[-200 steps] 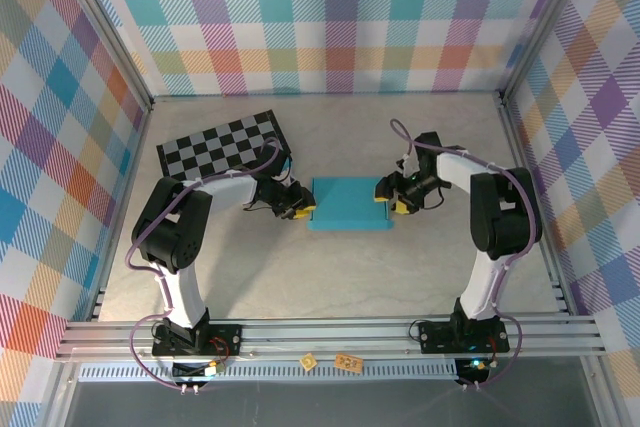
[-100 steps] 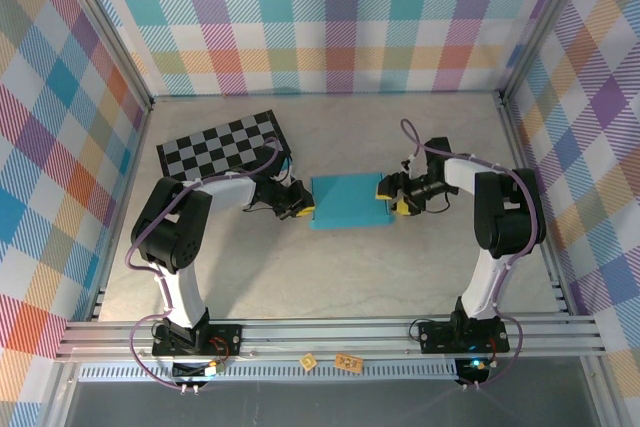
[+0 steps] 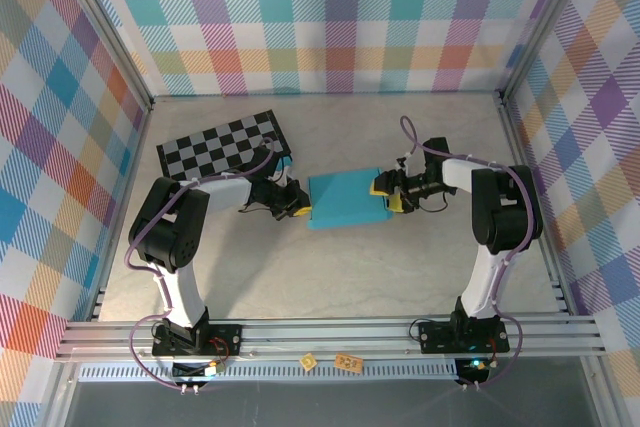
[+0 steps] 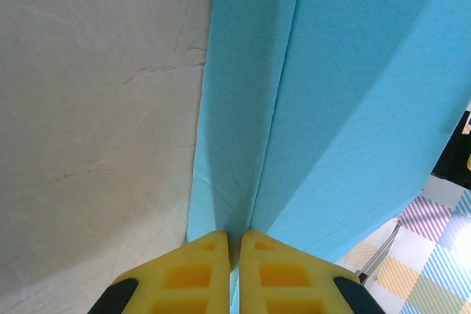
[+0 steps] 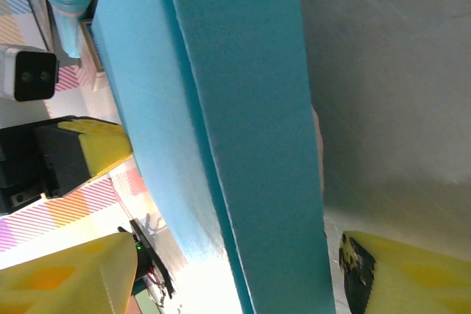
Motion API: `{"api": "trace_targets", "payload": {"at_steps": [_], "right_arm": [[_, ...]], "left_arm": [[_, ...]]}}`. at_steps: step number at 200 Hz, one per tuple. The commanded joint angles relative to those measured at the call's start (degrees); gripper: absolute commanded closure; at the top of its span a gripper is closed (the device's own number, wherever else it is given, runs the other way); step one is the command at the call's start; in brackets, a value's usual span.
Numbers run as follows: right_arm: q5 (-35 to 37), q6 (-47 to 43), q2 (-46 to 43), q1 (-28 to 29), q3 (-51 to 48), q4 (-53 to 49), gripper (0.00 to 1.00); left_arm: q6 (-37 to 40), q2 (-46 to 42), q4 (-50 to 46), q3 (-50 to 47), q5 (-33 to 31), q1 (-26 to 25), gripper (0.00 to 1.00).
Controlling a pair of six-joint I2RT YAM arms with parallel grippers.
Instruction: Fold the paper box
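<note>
Turquoise paper box (image 3: 345, 199) on grey table (image 3: 330, 277), left gripper (image 4: 233, 242) pinched closed on its left edge, right gripper (image 3: 386, 196) spread wide around its right end

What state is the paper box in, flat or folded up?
Folded up: the paper box is a shallow box, side walls creased down from its top face.

The pale, mottled grey surface (image 3: 330, 277) carries a flat black-and-white checkered board (image 3: 222, 143) at its far left (lying slightly askew) and, near the middle, a thin turquoise-blue cardboard paper box (image 3: 345, 201).
</note>
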Motion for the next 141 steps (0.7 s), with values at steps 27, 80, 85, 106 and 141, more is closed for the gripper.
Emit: {"api": "trace_targets", "payload": {"at_steps": [27, 80, 85, 106, 141], "right_arm": [[-7.46, 2.35, 0.89, 0.87, -0.42, 5.37, 0.3], [-9.63, 7.84, 1.52, 3.13, -1.95, 11.11, 0.37], [-9.53, 8.49, 1.52, 3.35, -2.13, 11.63, 0.39], [-8.91, 12.83, 1.16, 3.36, -3.14, 14.64, 0.45], [-5.27, 16.54, 0.76, 3.23, 1.15, 5.82, 0.54]], "left_arm": [[0.98, 2.66, -5.31, -2.35, -5.5, 1.21, 0.92], [-1.08, 2.01, -3.47, -1.81, -4.12, 1.3, 0.92], [-1.52, 1.78, -3.07, -1.65, -3.85, 1.34, 0.91], [-2.64, -0.54, -2.35, -0.98, -4.09, 1.39, 0.82], [-1.1, -6.87, -2.64, 2.75, -5.65, 1.47, 0.59]]}}
